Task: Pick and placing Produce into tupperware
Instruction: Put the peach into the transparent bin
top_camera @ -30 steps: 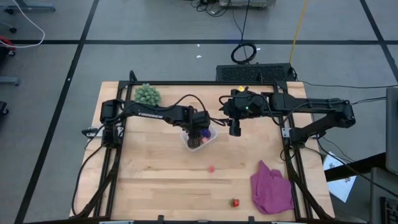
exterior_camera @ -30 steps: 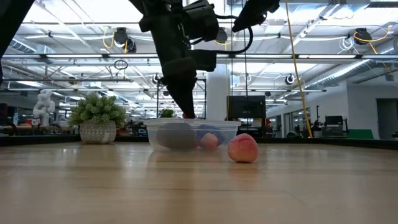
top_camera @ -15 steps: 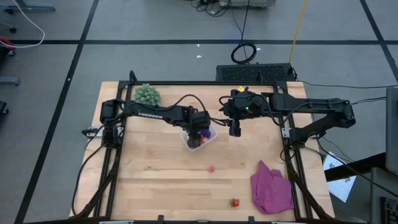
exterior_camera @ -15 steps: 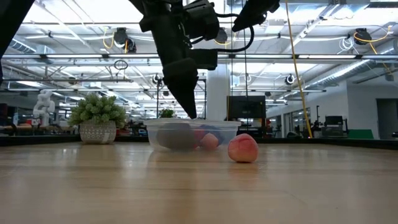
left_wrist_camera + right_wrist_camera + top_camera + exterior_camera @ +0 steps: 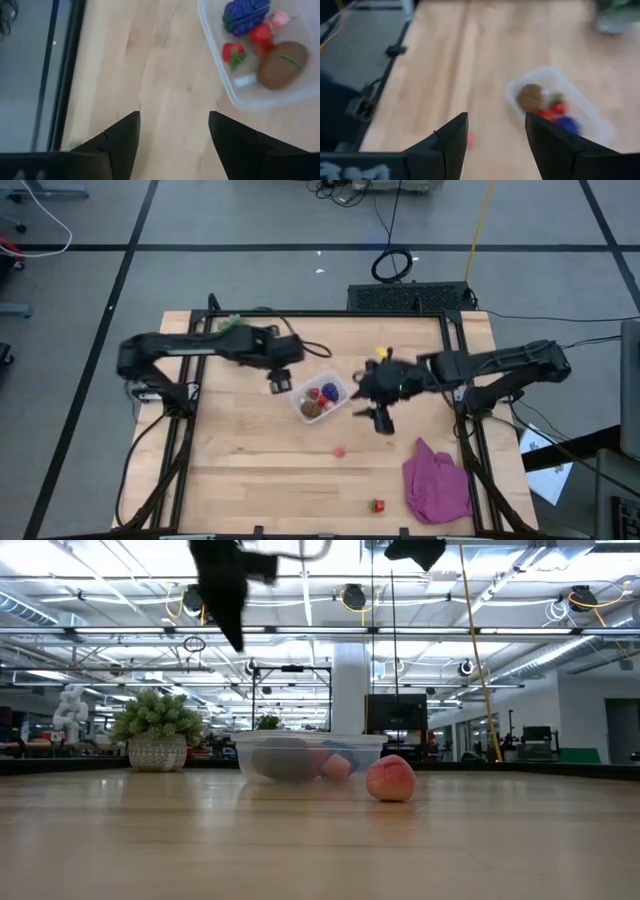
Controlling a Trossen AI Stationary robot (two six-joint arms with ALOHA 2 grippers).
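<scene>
High view: tupperware (image 5: 320, 398) lies diagonally.

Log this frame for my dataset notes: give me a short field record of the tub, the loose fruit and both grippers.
tupperware: mid-table, holds a brown fruit, red pieces and a purple cluster
pink fruit: loose on the wood, outside the tub
red fruit: loose near the purple cloth
left gripper: open, empty, beside the tub
right gripper: open, empty, on the tub's other side
</scene>
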